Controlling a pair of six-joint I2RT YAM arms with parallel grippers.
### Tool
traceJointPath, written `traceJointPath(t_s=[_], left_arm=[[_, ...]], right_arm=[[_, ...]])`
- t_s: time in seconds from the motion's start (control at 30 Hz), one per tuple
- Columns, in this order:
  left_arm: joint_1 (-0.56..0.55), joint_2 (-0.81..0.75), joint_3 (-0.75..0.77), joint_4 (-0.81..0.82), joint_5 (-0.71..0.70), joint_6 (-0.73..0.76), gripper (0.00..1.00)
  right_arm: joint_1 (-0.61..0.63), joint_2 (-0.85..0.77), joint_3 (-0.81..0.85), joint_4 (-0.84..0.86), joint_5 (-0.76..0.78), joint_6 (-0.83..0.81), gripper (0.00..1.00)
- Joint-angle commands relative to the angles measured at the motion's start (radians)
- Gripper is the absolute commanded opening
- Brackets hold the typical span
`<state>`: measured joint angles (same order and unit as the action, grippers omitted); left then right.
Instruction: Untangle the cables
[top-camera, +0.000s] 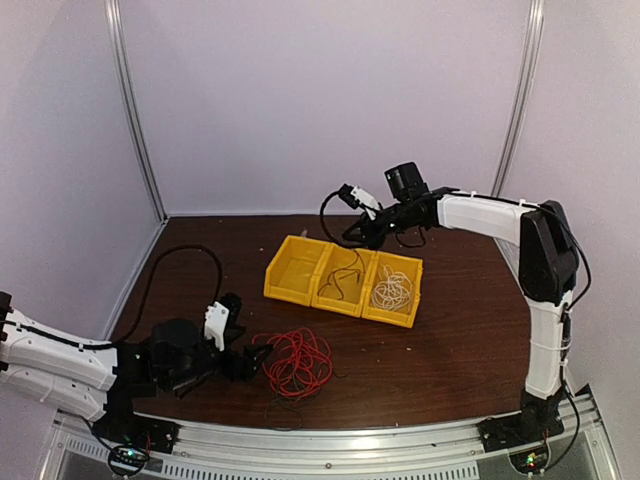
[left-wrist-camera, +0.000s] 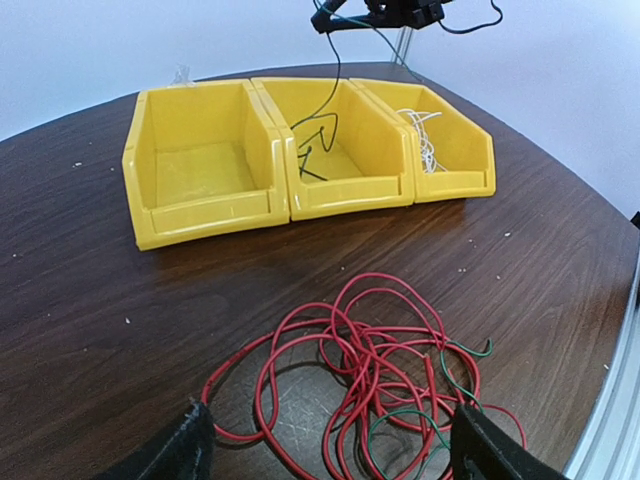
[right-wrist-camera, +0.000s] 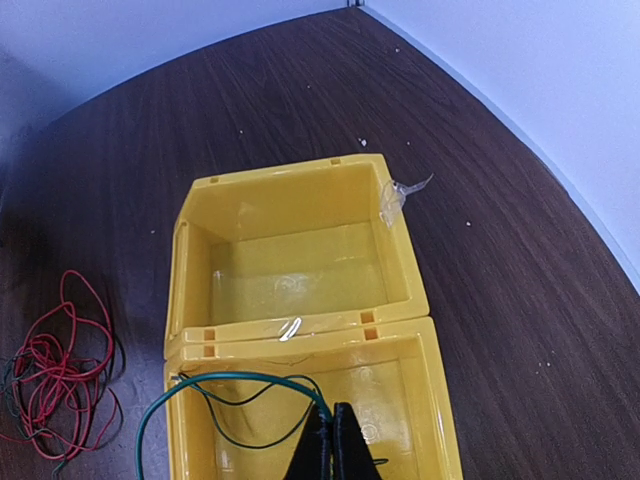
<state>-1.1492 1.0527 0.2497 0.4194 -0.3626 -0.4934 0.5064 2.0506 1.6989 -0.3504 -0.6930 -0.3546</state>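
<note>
A clump of red cable (top-camera: 298, 362) lies on the table near the front, with a thin green strand (left-wrist-camera: 404, 413) mixed into it. My left gripper (top-camera: 252, 358) sits low just left of it, open and empty; in the left wrist view its fingers (left-wrist-camera: 185, 452) straddle the near side of the red clump (left-wrist-camera: 370, 365). My right gripper (top-camera: 365, 235) hovers over the middle yellow bin (top-camera: 330, 300), shut on a dark green cable (right-wrist-camera: 230, 378) that hangs down into it (left-wrist-camera: 325, 130). A white cable (top-camera: 393, 288) lies coiled in the right bin.
Three yellow bins stand side by side mid-table; the left one (top-camera: 293, 272) is empty. White enclosure walls close off the back and sides. A thick black arm cable (top-camera: 180, 255) loops over the table at the left.
</note>
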Motion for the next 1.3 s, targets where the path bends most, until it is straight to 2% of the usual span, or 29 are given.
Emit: traceJointPath(t_s=[0.0, 0.47, 0.83, 1.0, 1.27], left_arm=[[0.001, 0.008, -0.009, 0.028, -0.023, -0.007, 0.83], [0.0, 0.027, 0.001, 0.025, -0.02, -0.009, 0.83], [0.0, 0.019, 0.002, 0.015, -0.021, -0.019, 0.83], [0.0, 0.021, 0.006, 0.01, -0.025, -0.023, 0.83], [0.0, 0.035, 0.025, -0.001, -0.032, -0.012, 0.85]], right_arm=[[0.023, 0.029, -0.01, -0.041, 0.116, -0.067, 0.0], [0.119, 0.103, 0.006, -0.076, 0.449, -0.153, 0.0], [0.138, 0.118, 0.024, -0.102, 0.545, -0.148, 0.0], [0.144, 0.094, 0.061, -0.166, 0.536, -0.135, 0.14], [0.148, -0.126, -0.021, -0.187, 0.522, -0.101, 0.27]])
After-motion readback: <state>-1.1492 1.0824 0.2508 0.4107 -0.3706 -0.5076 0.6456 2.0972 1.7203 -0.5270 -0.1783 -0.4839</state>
